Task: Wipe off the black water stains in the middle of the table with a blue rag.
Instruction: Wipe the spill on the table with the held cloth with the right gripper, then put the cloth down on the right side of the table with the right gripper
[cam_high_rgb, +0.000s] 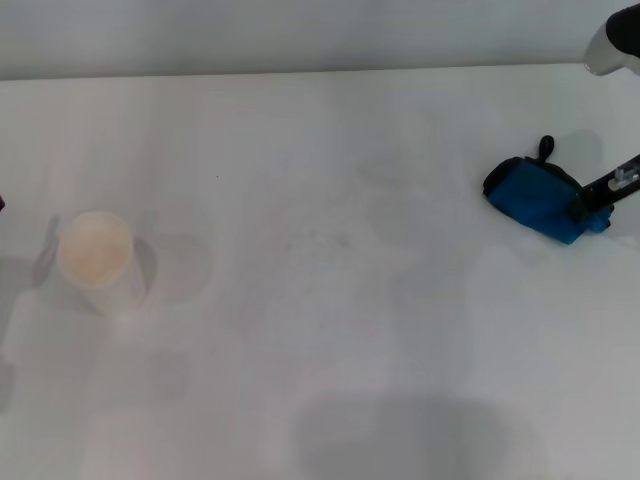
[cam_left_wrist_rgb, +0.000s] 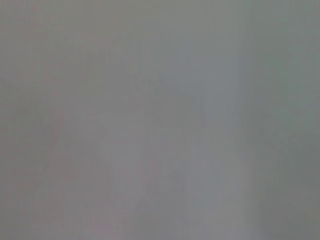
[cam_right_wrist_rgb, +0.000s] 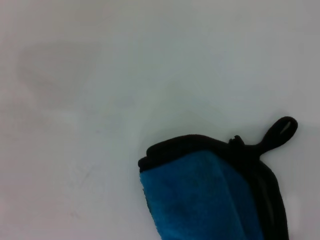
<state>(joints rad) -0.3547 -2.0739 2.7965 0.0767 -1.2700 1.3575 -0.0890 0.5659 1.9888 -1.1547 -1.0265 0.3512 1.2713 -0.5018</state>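
Note:
The blue rag (cam_high_rgb: 538, 198), black-edged with a small black loop, lies bunched on the white table (cam_high_rgb: 330, 380) at the far right. My right gripper (cam_high_rgb: 592, 205) reaches in from the right edge and is shut on the rag's right end. The right wrist view shows the rag (cam_right_wrist_rgb: 200, 200) close up with its loop (cam_right_wrist_rgb: 280, 131) lying on the table, and none of my fingers. No black water stains show in any view; the middle of the table carries only faint greyish smears (cam_high_rgb: 325, 238). The left wrist view shows plain grey surface.
A white paper cup (cam_high_rgb: 98, 260) stands upright at the left of the table. The table's far edge (cam_high_rgb: 300, 72) runs along the top of the head view. My left arm is out of the head view, off its left edge.

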